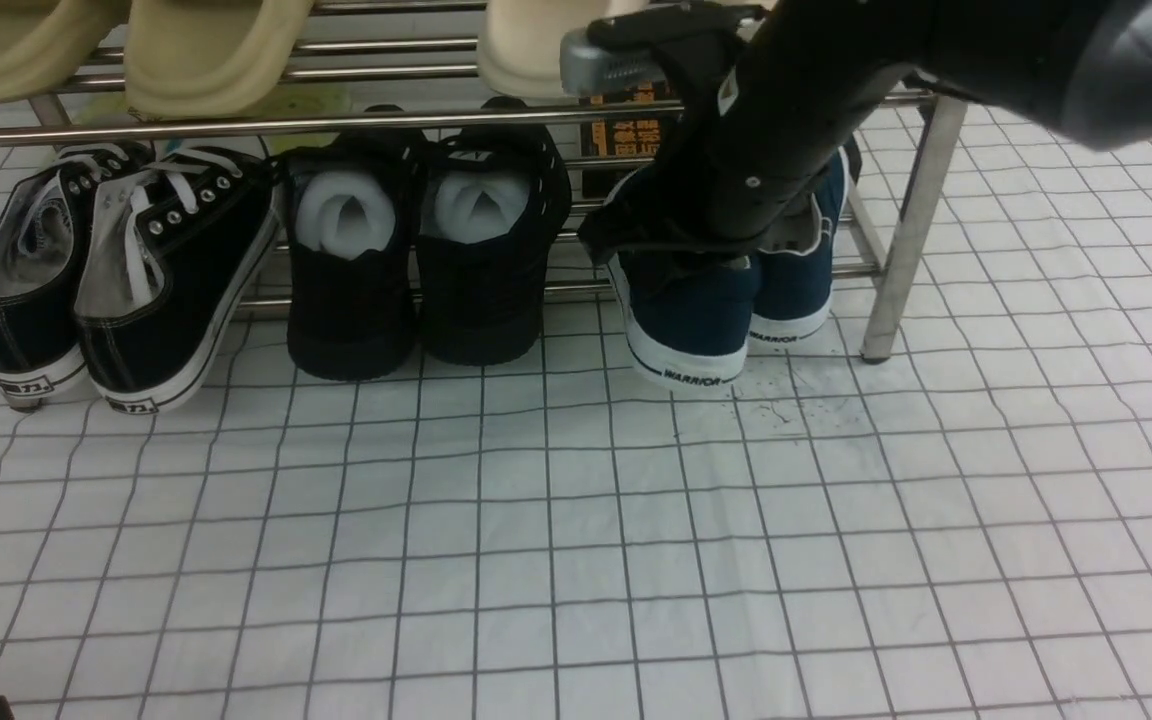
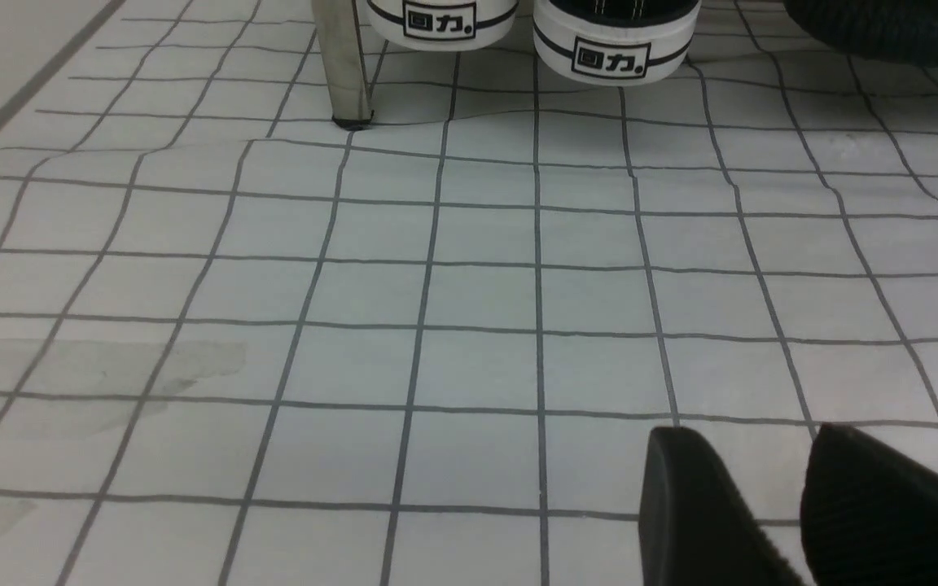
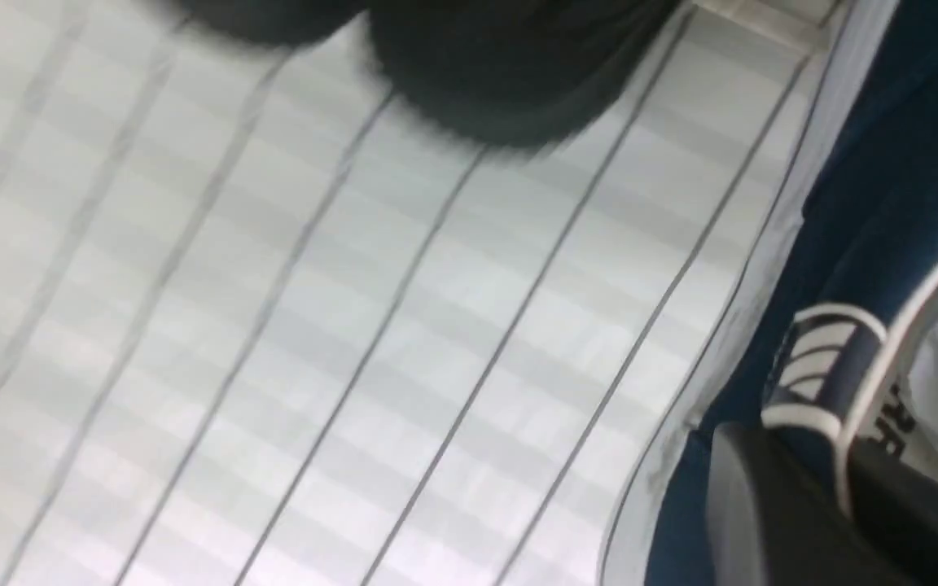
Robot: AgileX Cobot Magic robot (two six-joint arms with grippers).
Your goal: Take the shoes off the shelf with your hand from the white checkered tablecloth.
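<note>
At the right end of the shelf point(image 1: 911, 230), under its upper tier, we find the navy shoes point(image 1: 696, 310) side by side and touching. Their heels sit on the white checkered tablecloth point(image 1: 536, 540), just inside the right leg.

Orientation: both heels face the robot, with the heel print readable from the front. The toes point away, into the rack. The long axis of each shoe runs front to back, away from the robot. It seems pitched, heel low and toe higher over the low bars, but the arm hides the toes, so we cannot confirm this.

Right arm point(image 1: 816, 90): it reaches down from the upper right into the shoe openings. In the wrist view the right gripper point(image 3: 835, 480) stands with one finger on each side of the white-trimmed side rim of a shoe. The jaws are drawn close, and we judge them pinched on that rim.

Left gripper point(image 2: 762, 448): it hovers low over bare cloth, well apart from the navy pair. Its jaws are parted and hold nothing.

Step in hand: we judge it to be the grasp, with the removal not yet done.

Next move: a pull toward the robot along the shoes' long axis. It should stay low enough to clear the upper bar, and then set down on open cloth. Whether one pinch carries both shoes is uncertain.

The all-black shoes point(image 1: 416, 270) stand just beside, to the left, and should not be dragged along.
</note>
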